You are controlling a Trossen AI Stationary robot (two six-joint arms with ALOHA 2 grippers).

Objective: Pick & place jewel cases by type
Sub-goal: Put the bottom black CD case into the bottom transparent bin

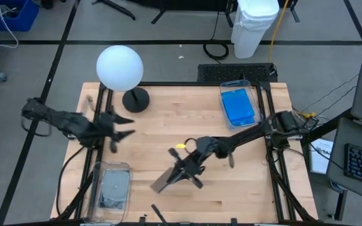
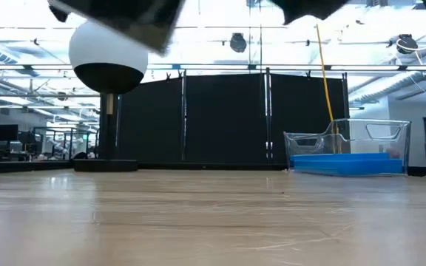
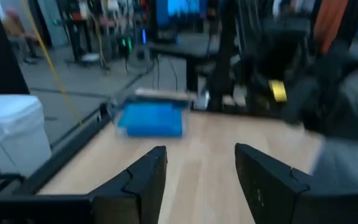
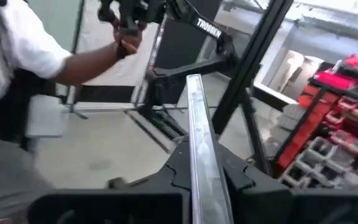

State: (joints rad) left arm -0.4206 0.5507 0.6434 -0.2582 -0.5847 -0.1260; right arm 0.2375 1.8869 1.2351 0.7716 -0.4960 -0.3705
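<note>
Wooden table (image 1: 168,125), bins at opposite corners: right-far bin (image 1: 239,103) held the blue cases (image 1: 238,107), left-near bin (image 1: 110,186) held grey cases (image 1: 114,188), count unclear. White globe lamp (image 1: 119,67) at the far left.

Right arm reached across to table centre-front. Right gripper (image 1: 182,172) was clamped on a dark grey jewel case (image 1: 163,182); the right wrist view showed the case (image 4: 202,155) edge-on between the shut fingers. The case looked lifted and tilted, its long axis running diagonally from the claw toward the near-left.

Key relation: the grey bin lay to the left of the held case, slightly nearer the front edge, so the carry likely goes leftward.

Left gripper (image 1: 119,129) hovered over the left side, fingers apart, holding nothing; nearer that bin but not involved.

A person's arm showed in the right wrist view background.
</note>
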